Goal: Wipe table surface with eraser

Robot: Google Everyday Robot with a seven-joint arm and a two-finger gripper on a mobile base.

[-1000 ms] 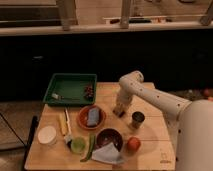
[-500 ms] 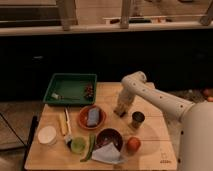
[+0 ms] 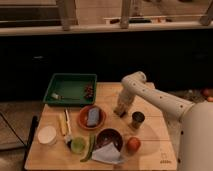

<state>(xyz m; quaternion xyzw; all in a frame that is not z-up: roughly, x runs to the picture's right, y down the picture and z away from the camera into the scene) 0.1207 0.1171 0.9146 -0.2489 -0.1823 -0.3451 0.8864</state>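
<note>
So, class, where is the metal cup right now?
In the camera view the metal cup stands on the right half of the table surface, just right of the pincer and behind the red fruit.

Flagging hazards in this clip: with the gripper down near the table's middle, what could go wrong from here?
The gripper sits low over the light wooden table surface, close to the small metal cup; a wiping stroke toward it could tip it. A stroke the other way might bump the round orange plate holding the grey-blue rectangular block.
</note>
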